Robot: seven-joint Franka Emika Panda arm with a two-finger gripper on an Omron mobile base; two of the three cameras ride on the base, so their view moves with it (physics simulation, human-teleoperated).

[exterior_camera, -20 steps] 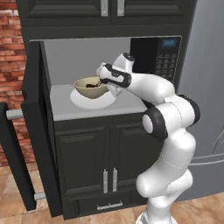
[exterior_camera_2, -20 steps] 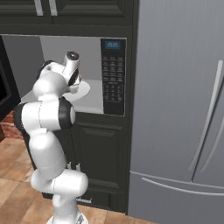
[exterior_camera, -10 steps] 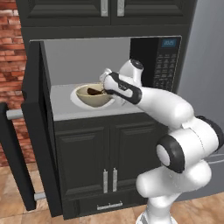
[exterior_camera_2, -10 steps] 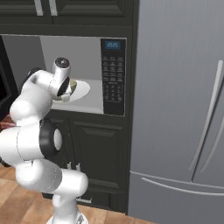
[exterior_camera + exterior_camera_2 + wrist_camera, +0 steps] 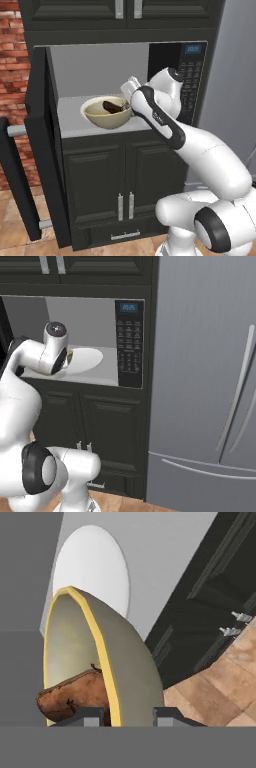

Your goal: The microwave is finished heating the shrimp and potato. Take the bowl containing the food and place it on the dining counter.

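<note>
The olive-tan bowl [image 5: 107, 116] hangs at the front of the open microwave [image 5: 192, 75], tilted in the hand view. My gripper [image 5: 126, 105] is shut on its right rim. In the hand view the two fingertips [image 5: 89, 717] stand on either side of the bowl's [image 5: 131, 671] yellow rim, with my gripper [image 5: 131, 717] at the bottom. The dark brown potato [image 5: 74, 698] lies inside the bowl; it shows as a dark lump [image 5: 114, 106] from the left base. The shrimp is hidden. The white turntable plate [image 5: 92, 568] lies bare behind the bowl. The dining counter is out of view.
The microwave door [image 5: 44, 150] stands swung open to the left, its handle [image 5: 14, 131] sticking out. Black cabinet doors [image 5: 120, 175] are below the oven. A grey fridge [image 5: 200, 381] stands to the right, a brick wall [image 5: 15, 75] to the left.
The jaws have shut on the bowl's rim. The bowl has come off the turntable plate toward the oven's front, and the arm's elbow has swung right and down.
</note>
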